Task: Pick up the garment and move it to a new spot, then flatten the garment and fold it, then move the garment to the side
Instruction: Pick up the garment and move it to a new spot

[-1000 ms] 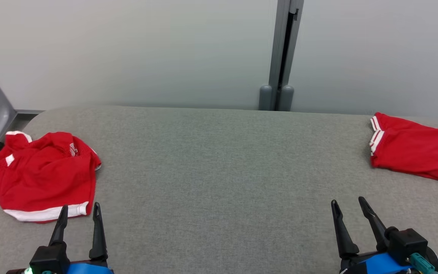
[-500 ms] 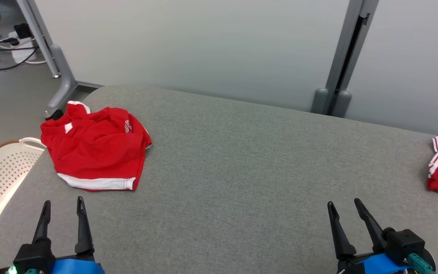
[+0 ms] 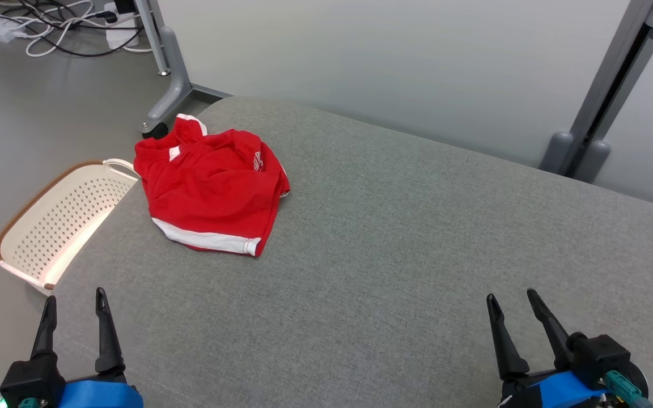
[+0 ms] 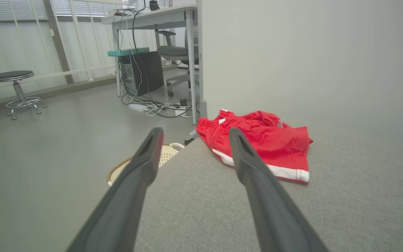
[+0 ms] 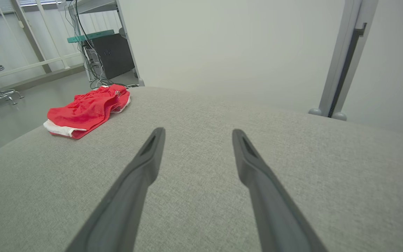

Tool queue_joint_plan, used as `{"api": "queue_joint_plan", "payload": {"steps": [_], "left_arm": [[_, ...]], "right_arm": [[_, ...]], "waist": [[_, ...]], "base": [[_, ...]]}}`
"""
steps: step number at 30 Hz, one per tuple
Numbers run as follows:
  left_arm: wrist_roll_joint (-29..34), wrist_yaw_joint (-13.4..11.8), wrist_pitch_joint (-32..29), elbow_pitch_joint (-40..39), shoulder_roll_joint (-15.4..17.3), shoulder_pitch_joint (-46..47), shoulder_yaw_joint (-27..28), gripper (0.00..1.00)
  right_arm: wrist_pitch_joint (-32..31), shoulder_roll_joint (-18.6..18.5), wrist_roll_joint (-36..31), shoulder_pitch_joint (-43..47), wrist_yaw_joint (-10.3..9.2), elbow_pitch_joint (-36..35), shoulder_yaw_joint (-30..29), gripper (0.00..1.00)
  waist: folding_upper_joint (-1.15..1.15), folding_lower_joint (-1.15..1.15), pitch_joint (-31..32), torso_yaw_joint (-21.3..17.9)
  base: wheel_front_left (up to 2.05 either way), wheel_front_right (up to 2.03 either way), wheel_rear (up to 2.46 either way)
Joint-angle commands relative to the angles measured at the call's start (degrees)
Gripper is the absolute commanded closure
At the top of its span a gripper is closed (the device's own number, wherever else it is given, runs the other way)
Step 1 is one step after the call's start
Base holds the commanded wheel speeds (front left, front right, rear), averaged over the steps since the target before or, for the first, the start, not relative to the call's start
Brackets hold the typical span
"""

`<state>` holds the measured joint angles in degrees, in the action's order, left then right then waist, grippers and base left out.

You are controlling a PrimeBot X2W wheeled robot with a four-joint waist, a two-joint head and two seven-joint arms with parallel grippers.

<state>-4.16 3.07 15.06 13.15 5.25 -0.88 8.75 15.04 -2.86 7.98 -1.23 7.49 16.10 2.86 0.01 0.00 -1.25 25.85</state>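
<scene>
Head view, left gripper (image 3: 75, 297): seen at lower left, fingers spread apart, nothing held, poised over the near left edge of the table (image 3: 406, 243).
Right gripper (image 3: 511, 296): seen at lower right, fingers likewise parted, nothing gripped, poised above bare grey fabric.
Gripper-to-garment gap: both were placed well apart from the garment (image 3: 210, 192); the left one was the nearer.
Garment: red shorts with white trim, found crumpled near the far left corner of the table, white-banded hem turned toward the robot.
Table: covered in grey fabric, far left corner rounded.
Basket (image 3: 37, 198): white, perforated, brown-rimmed, set on the floor just beside the table's left edge, near the garment.
Partition (image 3: 389, 68): pale panel stood along the table's far edge, with a grey post (image 3: 610, 96) at the right.
Floor beyond: cables (image 3: 66, 34) were noted by a desk leg; a stool (image 4: 12, 75) and a computer tower (image 4: 145, 71) were picked up in the left wrist view.
</scene>
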Motion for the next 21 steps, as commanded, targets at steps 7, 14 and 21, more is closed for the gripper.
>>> {"api": "queue_joint_plan", "payload": {"steps": [7, 14, 21], "left_arm": [[-0.5, -0.5, 0.1, 0.0, 0.2, -0.9, 1.7, 0.0], [-0.8, -0.5, 0.1, -0.1, -0.3, -0.5, 2.5, 0.0], [-2.4, 0.4, 0.1, 1.7, 0.6, 5.2, 3.8, 0.0]], "right_arm": [[0.2, -0.1, -1.1, -0.8, 0.01, -0.5, -0.2, 0.0], [0.2, -0.1, -1.9, -1.6, 0.01, -0.5, 0.1, 0.0], [0.2, -0.1, -4.4, -3.3, 0.01, -2.8, -1.0, 0.0]], "waist": [[-0.01, 0.0, -0.8, 1.6], [-0.01, 0.0, -1.7, 1.3], [-0.01, 0.0, -4.5, -1.6]], "base": [[0.0, 0.0, 0.0], [0.0, 0.0, 0.0], [0.0, 0.0, 0.0]]}}
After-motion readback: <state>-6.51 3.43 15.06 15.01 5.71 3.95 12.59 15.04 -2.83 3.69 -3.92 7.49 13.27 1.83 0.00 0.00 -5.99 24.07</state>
